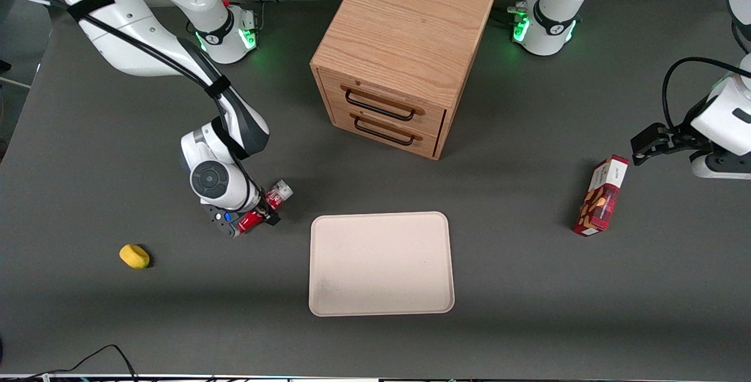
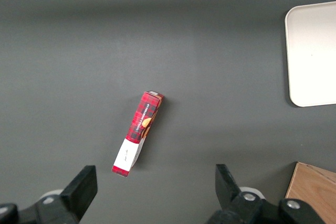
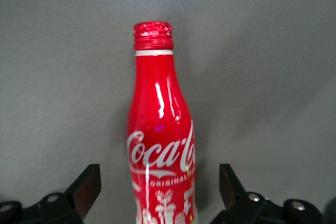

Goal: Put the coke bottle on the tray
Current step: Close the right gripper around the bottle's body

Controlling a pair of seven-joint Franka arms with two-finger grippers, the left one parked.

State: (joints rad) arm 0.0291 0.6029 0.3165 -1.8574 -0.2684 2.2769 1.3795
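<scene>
The coke bottle [image 1: 276,194] is a slim red bottle with white script that lies on its side on the dark table, its silver-grey base end farther from the front camera than its neck. It lies beside the tray [image 1: 381,263], toward the working arm's end of the table. My right gripper [image 1: 263,210] is low over the bottle. In the right wrist view the gripper [image 3: 159,184] is open, one black finger [image 3: 89,187] on each side of the bottle's body [image 3: 160,129], with a gap on each side. The beige tray holds nothing and also shows in the left wrist view [image 2: 315,51].
A wooden two-drawer cabinet [image 1: 405,53] stands farther from the front camera than the tray. A red snack box [image 1: 601,196] lies toward the parked arm's end of the table and shows in the left wrist view [image 2: 137,132]. A small yellow object [image 1: 134,256] lies toward the working arm's end.
</scene>
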